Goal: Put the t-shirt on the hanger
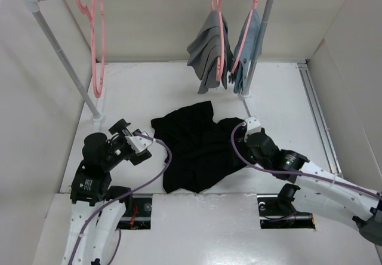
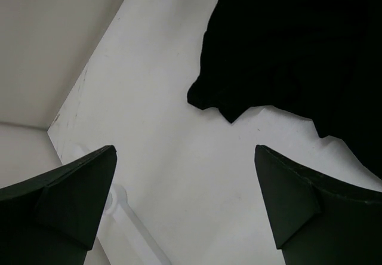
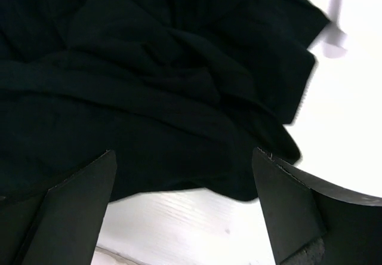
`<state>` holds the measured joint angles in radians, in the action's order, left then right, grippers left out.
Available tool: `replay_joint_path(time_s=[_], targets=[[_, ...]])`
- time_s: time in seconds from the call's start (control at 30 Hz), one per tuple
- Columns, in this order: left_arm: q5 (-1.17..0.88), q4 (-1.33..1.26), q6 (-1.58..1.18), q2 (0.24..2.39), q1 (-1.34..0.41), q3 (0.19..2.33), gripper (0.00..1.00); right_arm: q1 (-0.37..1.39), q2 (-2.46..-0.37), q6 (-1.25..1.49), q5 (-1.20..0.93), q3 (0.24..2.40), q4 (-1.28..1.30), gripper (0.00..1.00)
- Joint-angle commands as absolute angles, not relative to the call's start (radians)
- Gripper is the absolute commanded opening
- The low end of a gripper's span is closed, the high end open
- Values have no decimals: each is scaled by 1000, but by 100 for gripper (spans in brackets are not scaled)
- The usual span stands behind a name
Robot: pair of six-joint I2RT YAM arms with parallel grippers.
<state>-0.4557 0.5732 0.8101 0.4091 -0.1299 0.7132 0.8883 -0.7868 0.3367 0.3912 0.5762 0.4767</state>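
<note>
t-shirt (image 1: pixel 191 148) heaped between the claws
left gripper (image 2: pixel 185 157) wide beside it, right gripper (image 3: pixel 182 157) wide over its edge, white table (image 1: pixel 280 104)

On the white table (image 1: pixel 286 116) you see the black t-shirt (image 1: pixel 191 151) lying crumpled near the middle, and the rack (image 1: pixel 97 116) stands on its far part.

I see the t-shirt (image 1: pixel 194 148), plain black, crumpled in a rumpled heap on the white table, mid-way across, the hanger (image 1: pixel 103 41), thin pink plastic, bare, hooked on the rail far left, well apart
</note>
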Motion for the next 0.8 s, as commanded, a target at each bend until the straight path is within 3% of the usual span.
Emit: replay_joint_path(time_s=[0.0,0.17,0.33,0.47,0.5,0.6,0.77], targets=[[-542,615,908,417,-132,695,100,882,-863,307,324,660,342,100],[-511,649,917,442,-132,724,100,882,-1008,216,220,730,256,100],[-679,695,998,299,-132,804,100,882,-1161,146,166,831,244,100],[-765,473,800,122,-132,841,98,882,-1212,137,131,845,233,100],[-735,313,734,77,-132,850,96,882,-1212,137,118,854,224,100],[-692,100,577,87,-109,902,91,882,-1232,137,104,854,215,100],[-721,-29,373,227,-72,1066,86,882,-1262,137,72,864,196,100]])
